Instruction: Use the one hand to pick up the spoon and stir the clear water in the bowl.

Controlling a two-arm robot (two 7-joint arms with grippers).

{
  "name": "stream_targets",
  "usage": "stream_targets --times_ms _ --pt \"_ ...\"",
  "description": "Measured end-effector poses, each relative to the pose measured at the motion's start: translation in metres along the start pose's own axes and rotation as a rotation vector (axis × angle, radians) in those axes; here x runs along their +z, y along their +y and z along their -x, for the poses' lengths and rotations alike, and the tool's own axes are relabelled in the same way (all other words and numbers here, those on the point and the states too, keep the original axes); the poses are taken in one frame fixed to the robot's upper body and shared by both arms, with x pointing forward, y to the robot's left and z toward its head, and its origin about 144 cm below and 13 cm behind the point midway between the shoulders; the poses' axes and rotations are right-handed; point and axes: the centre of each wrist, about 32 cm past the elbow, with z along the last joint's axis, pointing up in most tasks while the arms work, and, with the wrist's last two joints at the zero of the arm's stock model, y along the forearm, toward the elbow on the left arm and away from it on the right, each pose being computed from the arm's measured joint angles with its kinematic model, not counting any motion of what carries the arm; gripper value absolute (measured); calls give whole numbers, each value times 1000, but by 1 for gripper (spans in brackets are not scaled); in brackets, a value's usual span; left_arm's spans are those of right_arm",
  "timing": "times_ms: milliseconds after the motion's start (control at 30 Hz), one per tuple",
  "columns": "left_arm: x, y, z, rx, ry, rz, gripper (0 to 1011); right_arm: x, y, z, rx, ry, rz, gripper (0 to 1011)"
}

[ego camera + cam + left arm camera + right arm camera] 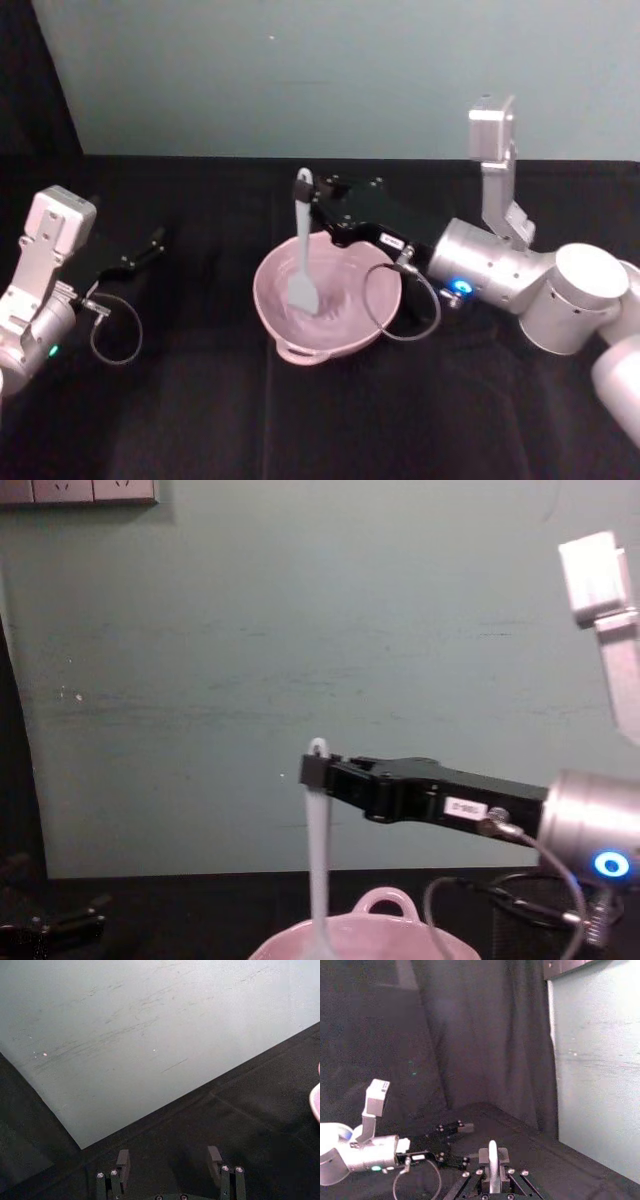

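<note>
Starting from the near side, bare black worktop (200,420) is seen in front of the bowl (262,290), whose small loop handle sits at 6 o'clock on the rim. The clear water (340,300) is hardly visible inside. The spoon (302,262) is stood almost upright, its long axis close to vertical, with the flat blade lowered into the bowl a little toward 9 o'clock from the centre. Its upper end, where the hole is, is clamped between the narrow fingers of the right gripper (312,195), which is reached in from about 3 o'clock above the far rim.

The stirring is judged to be in hand, the pick-up being done. The coming move is thought to turn on this: the blade is below the fingers and near the 9 o'clock wall, so the open room for a sweep is toward 3 o'clock and around the rim.

The left gripper (155,240) is parked at 9 o'clock, well apart from the bowl, its fingers held wide with nothing between them. Behind all, at 12 o'clock, the pale green wall (300,80) is found.
</note>
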Motion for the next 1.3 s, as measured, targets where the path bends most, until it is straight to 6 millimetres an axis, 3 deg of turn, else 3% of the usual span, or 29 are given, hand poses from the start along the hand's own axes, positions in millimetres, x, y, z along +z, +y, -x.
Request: stream_targets --times_ms 267,433,800,1067,1300 --pt "0 0 0 0 0 0 1011 -3 23 -11 16 8 -7 110" --pt "0 0 0 0 0 0 1011 -3 26 -24 -14 1 -10 110" --pt "0 0 0 0 0 0 1011 2 0 -42 -114 -5 -32 110" --pt "0 0 0 0 0 0 1011 6 -26 -35 -138 -5 -3 110" --pt "0 0 0 0 0 0 1011 7 -31 -19 -109 -9 8 110"
